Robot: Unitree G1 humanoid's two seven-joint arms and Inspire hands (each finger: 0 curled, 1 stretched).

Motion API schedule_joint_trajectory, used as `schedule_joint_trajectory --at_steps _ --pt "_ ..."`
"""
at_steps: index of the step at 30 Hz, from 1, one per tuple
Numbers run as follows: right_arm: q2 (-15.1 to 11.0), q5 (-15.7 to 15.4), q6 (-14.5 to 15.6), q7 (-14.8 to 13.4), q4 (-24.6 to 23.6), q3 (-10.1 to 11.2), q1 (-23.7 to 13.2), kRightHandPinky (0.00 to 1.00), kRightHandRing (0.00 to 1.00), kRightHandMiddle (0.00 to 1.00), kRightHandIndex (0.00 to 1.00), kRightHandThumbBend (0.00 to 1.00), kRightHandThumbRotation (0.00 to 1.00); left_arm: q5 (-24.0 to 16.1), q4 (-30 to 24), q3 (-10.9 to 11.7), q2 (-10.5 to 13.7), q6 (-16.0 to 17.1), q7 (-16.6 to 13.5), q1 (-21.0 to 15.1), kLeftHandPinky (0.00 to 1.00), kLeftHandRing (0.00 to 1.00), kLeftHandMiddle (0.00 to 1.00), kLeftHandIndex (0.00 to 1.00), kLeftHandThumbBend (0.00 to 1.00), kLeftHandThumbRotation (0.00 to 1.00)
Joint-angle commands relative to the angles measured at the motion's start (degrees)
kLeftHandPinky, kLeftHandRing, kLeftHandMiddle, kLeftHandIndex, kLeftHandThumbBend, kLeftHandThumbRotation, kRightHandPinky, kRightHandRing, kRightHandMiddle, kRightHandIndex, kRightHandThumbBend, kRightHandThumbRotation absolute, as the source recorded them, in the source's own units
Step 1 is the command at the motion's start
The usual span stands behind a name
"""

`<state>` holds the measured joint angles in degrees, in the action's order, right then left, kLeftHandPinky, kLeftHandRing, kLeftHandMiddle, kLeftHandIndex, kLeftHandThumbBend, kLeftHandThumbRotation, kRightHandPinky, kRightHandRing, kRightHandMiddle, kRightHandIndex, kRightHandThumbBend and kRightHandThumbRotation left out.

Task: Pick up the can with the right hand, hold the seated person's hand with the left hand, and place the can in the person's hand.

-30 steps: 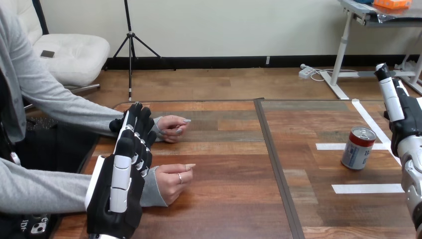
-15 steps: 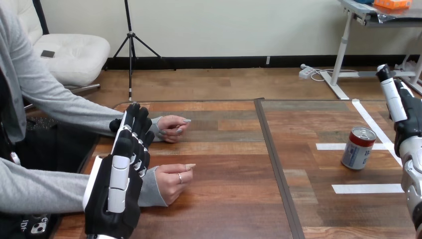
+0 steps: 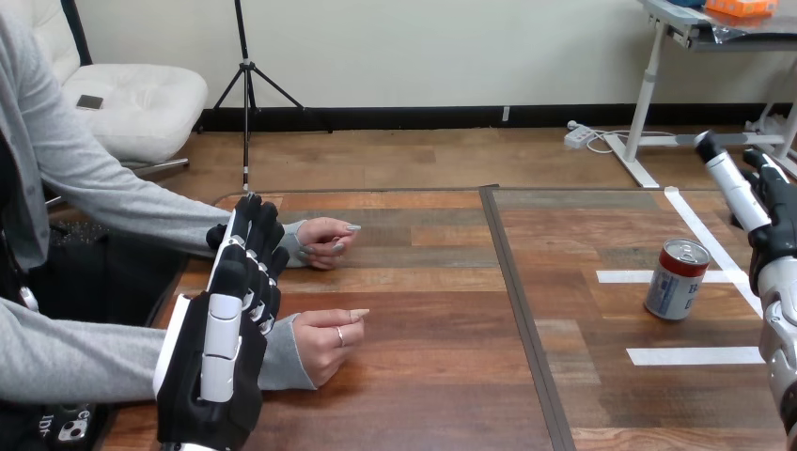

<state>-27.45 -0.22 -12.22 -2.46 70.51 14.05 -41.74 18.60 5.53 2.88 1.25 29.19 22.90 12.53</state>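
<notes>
A red and white can (image 3: pixel 676 279) with a blue band stands upright on the right half of the wooden table (image 3: pixel 442 376). My right hand (image 3: pixel 763 209) hovers to the right of the can, apart from it, its fingers straight and open. My left hand (image 3: pixel 221 348) is raised at the lower left, fingers straight, in front of the person's grey sleeves. The person's nearer hand (image 3: pixel 331 340) rests on the table just right of my left hand, loosely curled. The person's farther hand (image 3: pixel 326 240) lies on the table behind it.
White tape strips (image 3: pixel 695 355) mark the table's right part around the can. A dark seam (image 3: pixel 522 310) runs down the table's middle. The person sits at the left side.
My right hand's fingers have tilted leftward, toward the space above the can. My left hand has barely moved. The can and the person's hands have stayed still.
</notes>
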Motion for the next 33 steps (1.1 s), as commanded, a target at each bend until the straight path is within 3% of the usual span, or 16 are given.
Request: schedule_joint_trajectory --at_steps 1,6,21,33 --pt "-1.5 0.6 -0.3 0.4 -0.5 0.2 -4.0 0.66 0.93 0.94 0.93 1.0 0.53 0.5 -2.6 -0.1 0.4 0.6 0.7 -1.6 1.0 1.0 1.0 1.0 0.72 0.92" --pt "-1.4 1.3 -0.2 1.0 -0.6 0.8 -3.8 0.73 0.93 0.94 0.93 1.0 0.47 0.7 -3.0 0.0 0.4 0.1 0.6 -1.4 1.0 1.0 1.0 1.0 0.72 0.92" --pt "-1.6 0.8 -0.2 1.1 -0.5 0.4 -3.1 0.76 0.93 0.94 0.94 1.0 0.33 0.9 -2.7 0.1 0.0 0.4 0.5 -1.4 1.0 1.0 1.0 0.98 0.73 0.91" --pt "-2.7 -3.3 1.2 1.1 -0.7 -3.1 -2.9 0.8 0.95 0.95 0.98 1.0 0.32 1.1 -2.3 0.3 0.2 0.6 0.8 -1.5 1.0 1.0 1.0 0.99 0.72 0.91"
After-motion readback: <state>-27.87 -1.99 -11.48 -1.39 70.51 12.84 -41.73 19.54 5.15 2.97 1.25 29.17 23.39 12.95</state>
